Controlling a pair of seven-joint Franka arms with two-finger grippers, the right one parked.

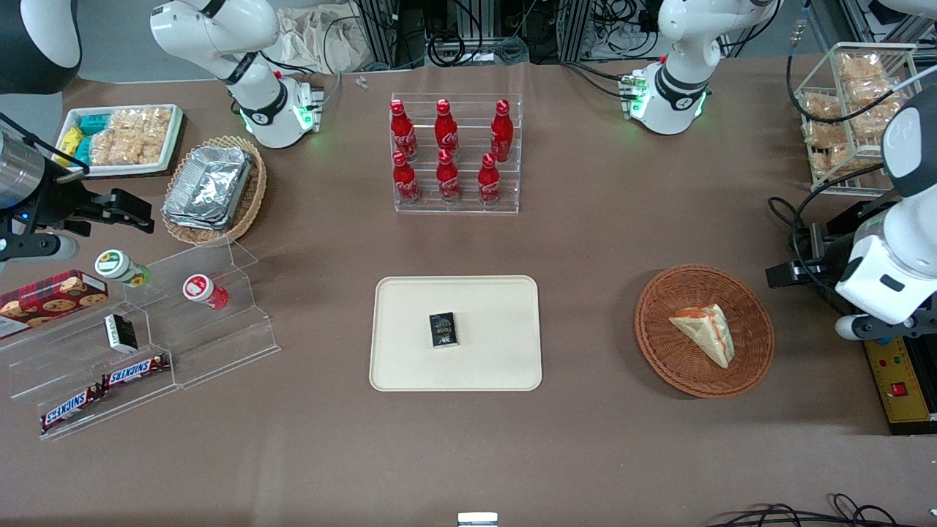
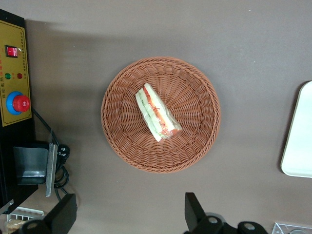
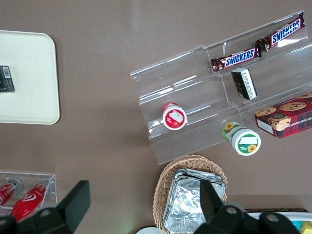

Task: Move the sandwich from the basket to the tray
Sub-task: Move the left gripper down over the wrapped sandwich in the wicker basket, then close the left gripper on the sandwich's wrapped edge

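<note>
Gripper [image 2: 129, 214] hangs beside the basket [image 2: 195, 141], jaws wide open, empty. Sandwich [image 2: 157, 113] lies in basket; looks untouched. Tray [image 1: 498, 359] well apart.

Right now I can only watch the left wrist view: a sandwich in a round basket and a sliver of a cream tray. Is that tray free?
Observer: Not quite. The front view shows a small black packet lying near the middle of the tray.
Operator: And where is the pincer compared with the basket?
Observer: In the front view the pincer sits beside the basket, toward the working arm's end of the table, not over the sandwich.
Operator: What else is near the tray?
Observer: Farther from the front camera than the tray, a clear rack holds six red bottles.
</note>
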